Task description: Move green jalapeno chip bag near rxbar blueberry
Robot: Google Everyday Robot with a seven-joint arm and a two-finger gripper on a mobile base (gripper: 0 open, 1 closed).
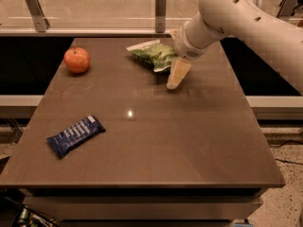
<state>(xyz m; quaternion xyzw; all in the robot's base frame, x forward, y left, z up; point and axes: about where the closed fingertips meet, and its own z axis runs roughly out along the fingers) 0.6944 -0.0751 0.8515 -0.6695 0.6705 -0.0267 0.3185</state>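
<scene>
The green jalapeno chip bag (154, 55) lies at the back middle of the brown table (189, 141), crinkly green with white ends. The rxbar blueberry (75, 135) lies flat near the front left, dark blue with white lettering, far from the bag. My gripper (174, 77) hangs from the white arm (227, 13) at the bag's right end, low over the table and right against the bag. The arm hides the bag's right edge.
A red-orange apple (77, 59) sits at the back left of the table. A glass barrier with metal posts (161, 6) runs behind the table. Dark gaps flank the table on both sides.
</scene>
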